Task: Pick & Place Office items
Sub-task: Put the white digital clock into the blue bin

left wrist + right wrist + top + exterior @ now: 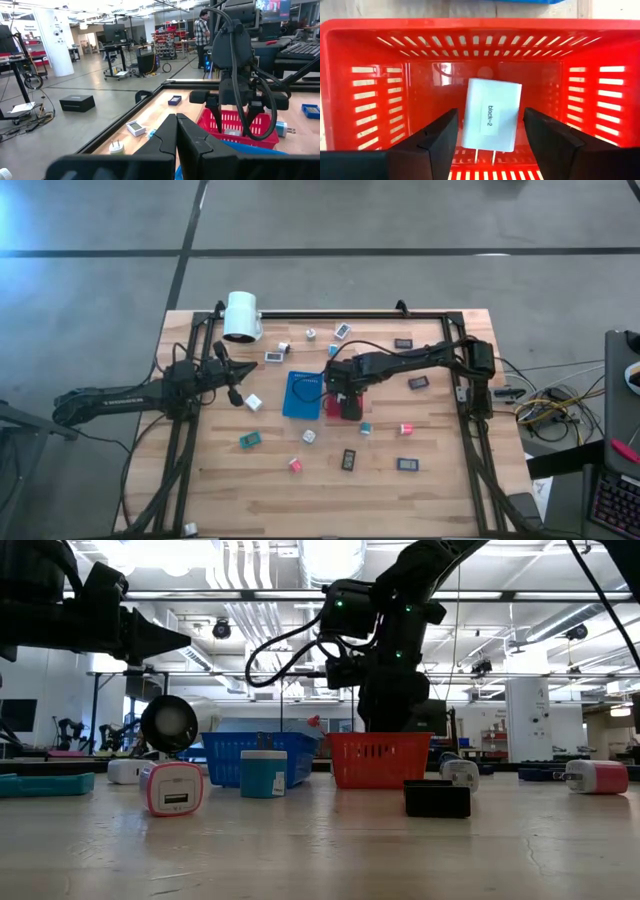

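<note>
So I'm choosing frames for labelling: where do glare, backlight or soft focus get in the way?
Low view: bright ceiling lights backlight the arms into silhouettes. Left wrist view: its own shut fingers are soft up close, the room sharper. Right wrist view: even light, the white item in the red tray reads clearly. High view: a glare patch at the top left corner.

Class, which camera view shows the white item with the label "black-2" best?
The right wrist view: the white item lies in the red tray, label readable, between the right gripper's open fingers. In the high and low views the right arm and tray wall hide it; the left wrist view shows only a pale glimpse inside the tray.
</note>
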Robot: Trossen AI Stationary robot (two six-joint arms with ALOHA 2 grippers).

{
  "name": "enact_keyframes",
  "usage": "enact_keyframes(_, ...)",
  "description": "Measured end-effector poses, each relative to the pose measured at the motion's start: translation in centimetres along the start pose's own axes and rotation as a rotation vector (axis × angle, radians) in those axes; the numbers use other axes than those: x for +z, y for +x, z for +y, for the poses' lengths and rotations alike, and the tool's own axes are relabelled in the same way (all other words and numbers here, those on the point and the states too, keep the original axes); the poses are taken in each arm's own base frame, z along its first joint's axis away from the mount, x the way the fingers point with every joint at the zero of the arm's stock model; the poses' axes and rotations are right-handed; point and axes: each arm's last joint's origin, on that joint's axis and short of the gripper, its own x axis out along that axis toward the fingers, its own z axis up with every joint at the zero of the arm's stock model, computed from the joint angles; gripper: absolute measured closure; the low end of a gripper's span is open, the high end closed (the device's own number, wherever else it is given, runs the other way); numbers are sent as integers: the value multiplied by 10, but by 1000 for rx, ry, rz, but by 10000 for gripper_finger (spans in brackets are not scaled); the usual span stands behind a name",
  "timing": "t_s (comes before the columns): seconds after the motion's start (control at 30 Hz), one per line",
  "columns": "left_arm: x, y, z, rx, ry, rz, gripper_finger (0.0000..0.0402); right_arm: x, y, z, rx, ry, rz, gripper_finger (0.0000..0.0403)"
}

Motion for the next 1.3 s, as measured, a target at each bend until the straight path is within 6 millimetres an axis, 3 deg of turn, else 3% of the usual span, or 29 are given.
enact_keyframes(0.13, 0, 0, 0, 0, 0, 0, 392, 0, -7, 0, -2, 2, -8, 180)
enact_keyframes(0.27, 0, 0, 0, 0, -2, 0, 392, 2, -27, 0, -10, 23, -64, 179)
enact_keyframes(0.63, 0, 0, 0, 0, -2, 1, 392, 1, -120, 16, -119, -6, -419, 181)
enact_keyframes(0.83, -1, 0, 0, 0, -2, 5, 392, -15, -161, 30, -101, -89, -612, 212)
enact_keyframes(1.03, -1, 0, 0, 1, -1, 8, 392, -47, -181, 32, -94, -93, -723, 272)
enact_keyframes(1.3, -1, 0, 0, 0, -1, 11, 392, -87, -180, 29, -89, -72, -956, 351)
